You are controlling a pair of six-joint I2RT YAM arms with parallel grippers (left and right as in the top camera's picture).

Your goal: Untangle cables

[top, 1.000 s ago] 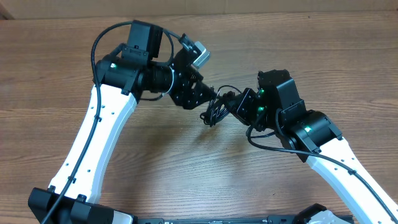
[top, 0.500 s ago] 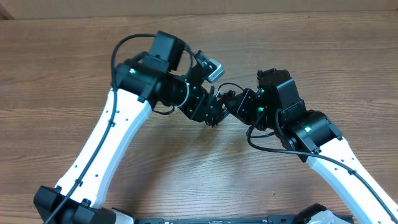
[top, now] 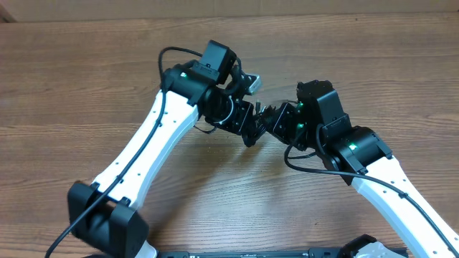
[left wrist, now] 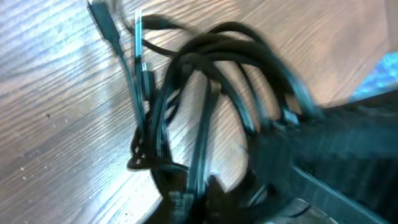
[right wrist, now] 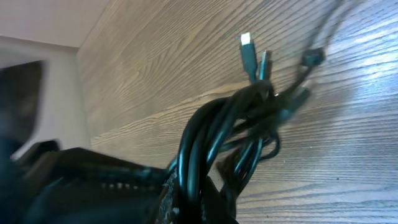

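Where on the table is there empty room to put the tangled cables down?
The table is bare left of the left arm, right of the right arm, along the far edge behind both, and in the pocket between the arms near the front. The middle is crowded: the left gripper and right gripper meet at the cables.

Overhead sharp, evenly lit; cables (left wrist: 231, 34) motion-blurred in left wrist view; glare on table (right wrist: 367, 106), right wrist

I see a brown wood-grain table (top: 79, 79) filling my overhead view. Near its middle hangs a bunch of thin black cables (right wrist: 214, 112). The loose plug ends do not touch the wood.
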